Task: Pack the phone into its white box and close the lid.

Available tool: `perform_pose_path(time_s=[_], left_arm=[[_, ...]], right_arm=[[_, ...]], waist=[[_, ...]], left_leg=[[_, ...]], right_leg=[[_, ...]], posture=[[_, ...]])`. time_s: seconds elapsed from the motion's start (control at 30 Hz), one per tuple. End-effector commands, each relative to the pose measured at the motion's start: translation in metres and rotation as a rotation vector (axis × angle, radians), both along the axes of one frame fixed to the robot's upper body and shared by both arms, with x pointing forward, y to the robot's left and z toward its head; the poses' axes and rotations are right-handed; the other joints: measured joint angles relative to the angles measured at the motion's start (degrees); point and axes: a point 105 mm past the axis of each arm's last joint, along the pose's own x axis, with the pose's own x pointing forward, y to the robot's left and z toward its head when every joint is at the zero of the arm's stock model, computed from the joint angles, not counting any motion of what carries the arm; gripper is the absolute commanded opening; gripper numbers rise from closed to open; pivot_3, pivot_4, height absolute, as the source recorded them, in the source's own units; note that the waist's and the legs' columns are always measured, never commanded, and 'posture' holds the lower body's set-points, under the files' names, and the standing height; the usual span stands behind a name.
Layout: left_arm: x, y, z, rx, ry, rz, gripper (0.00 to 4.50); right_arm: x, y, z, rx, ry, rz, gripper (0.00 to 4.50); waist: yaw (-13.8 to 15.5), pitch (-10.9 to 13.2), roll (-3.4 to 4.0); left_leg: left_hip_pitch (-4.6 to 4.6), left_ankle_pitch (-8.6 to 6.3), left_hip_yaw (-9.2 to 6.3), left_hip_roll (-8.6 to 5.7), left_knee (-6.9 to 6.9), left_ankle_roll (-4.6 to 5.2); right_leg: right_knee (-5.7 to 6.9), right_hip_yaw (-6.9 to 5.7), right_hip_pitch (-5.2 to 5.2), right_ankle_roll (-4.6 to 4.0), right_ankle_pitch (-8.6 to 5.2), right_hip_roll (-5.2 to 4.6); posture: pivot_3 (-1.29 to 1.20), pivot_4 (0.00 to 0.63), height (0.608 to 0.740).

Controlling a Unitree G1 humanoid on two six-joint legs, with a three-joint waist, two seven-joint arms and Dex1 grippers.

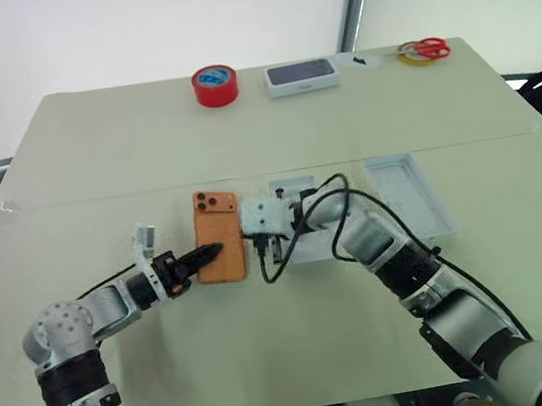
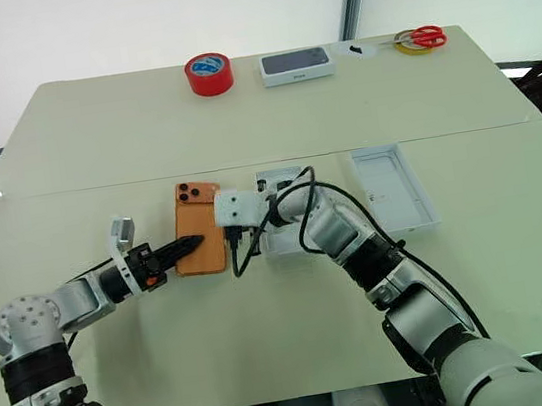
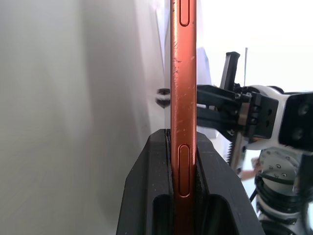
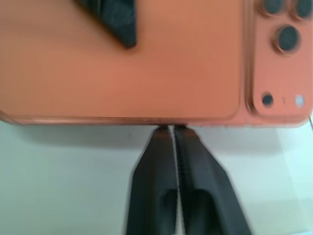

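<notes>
The phone (image 1: 220,236) sits near the middle of the pale table (image 1: 144,160), back side up, with its three-lens camera cluster at the far corner. The left gripper (image 1: 212,251) reaches in from the robot's left and is clamped on the phone's near left part: the left wrist view shows the orange edge (image 3: 183,98) pinched tight between the two black fingers (image 3: 146,196), one finger above the back and one below.

The right gripper (image 4: 172,129) approaches the phone's right long edge from the robot's right. In the right wrist view its fingertips are drawn nearly together, with only a thin slit between them, and their tips meet the phone's edge. They are not seen to enclose anything.

The white box (image 1: 303,249) lies just right of the phone, largely covered by the right wrist and its black cable (image 1: 340,224); its interior cannot be judged. The lid (image 1: 411,193) lies open side up further right, apart from the box.

Along the far edge of the table stand a red tape roll (image 1: 215,85), a sealed box with a dark top (image 1: 301,76) and red-handled scissors (image 1: 423,49).
</notes>
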Motion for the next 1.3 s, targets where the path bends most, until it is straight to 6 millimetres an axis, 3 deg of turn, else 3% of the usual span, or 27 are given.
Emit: perform_pose_path(time_s=[0.03,0.1,0.23,0.5,0.6,0.67,0.97,1.07,1.1,1.3], left_arm=[[-0.005,0.001,0.023,-0.078,-0.104,0.009,0.0],[-0.009,-0.001,0.03,-0.132,-0.128,0.003,0.0],[-0.01,-0.003,0.035,-0.15,-0.145,0.012,0.0],[-0.014,-0.013,0.031,-0.139,-0.146,0.032,0.0],[-0.015,-0.017,0.03,-0.145,-0.139,0.023,0.0],[-0.015,-0.018,0.03,-0.138,-0.136,0.014,0.0],[-0.012,-0.018,0.031,-0.133,-0.131,0.016,0.0],[-0.012,-0.022,0.032,-0.119,-0.136,0.01,0.0],[-0.012,-0.023,0.033,-0.117,-0.142,0.011,0.0],[-0.004,-0.026,0.044,-0.13,-0.174,0.041,0.0]], right_arm=[[-0.015,-0.016,0.023,0.083,0.022,0.106,1.84],[-0.024,-0.035,0.025,0.084,0.042,0.122,2.89],[-0.038,-0.056,0.032,0.086,0.019,0.134,2.89],[-0.061,-0.095,0.003,-0.035,-0.026,0.146,2.89],[-0.061,-0.101,-0.006,-0.068,-0.027,0.127,2.01],[-0.059,-0.102,-0.008,-0.069,-0.043,0.11,1.06],[-0.057,-0.102,-0.014,-0.087,-0.024,0.094,1.06],[-0.057,-0.102,-0.017,-0.096,-0.019,0.088,0.19],[-0.057,-0.102,-0.017,-0.095,-0.02,0.087,0.09],[-0.06,-0.092,-0.004,-0.037,0.003,0.065,0.09]], waist=[[0.27,0.03,-0.01],[0.74,0.04,-0.04],[1.11,0.07,-0.05],[1.59,0.08,-0.07],[1.58,0.08,-0.07],[1.61,0.08,-0.07],[1.68,0.08,-0.07],[1.72,0.08,-0.07],[1.76,0.08,-0.07],[1.77,0.08,-0.07]], left_leg=[[-0.02,0.0,0.0,-0.01,0.0,0.01],[-0.02,-0.03,-0.01,-0.02,0.01,0.05],[-0.02,-0.05,-0.01,-0.02,0.0,0.08],[-0.01,-0.04,0.0,0.01,-0.04,0.05],[0.0,-0.03,-0.01,0.02,0.01,0.05],[0.01,-0.02,-0.02,0.02,0.01,0.05],[0.0,-0.01,-0.01,0.02,0.05,0.06],[0.0,-0.01,-0.01,0.02,0.07,0.07],[0.0,-0.01,-0.01,0.02,0.09,0.07],[0.0,-0.01,-0.02,0.03,0.12,0.07]], right_leg=[[-0.02,0.0,0.01,0.0,0.0,-0.01],[-0.11,-0.03,0.07,0.01,0.0,-0.05],[-0.19,-0.02,0.09,0.01,0.01,-0.07],[-0.3,-0.02,0.12,0.01,0.01,-0.05],[-0.28,-0.02,0.14,0.0,0.01,-0.05],[-0.28,-0.02,0.14,0.0,0.01,-0.05],[-0.29,-0.02,0.17,0.0,0.01,-0.04],[-0.29,-0.03,0.19,0.0,0.01,-0.04],[-0.29,-0.03,0.19,0.0,0.01,-0.04],[-0.28,-0.04,0.21,0.0,0.01,-0.03]], posture=[[0.0,0.15,0.73],[0.0,0.15,0.73],[0.0,0.15,0.73],[0.0,0.15,0.73],[0.0,0.15,0.73],[0.0,0.15,0.73],[0.0,0.15,0.73],[0.0,0.15,0.73],[0.0,0.15,0.73],[0.0,0.15,0.73]])
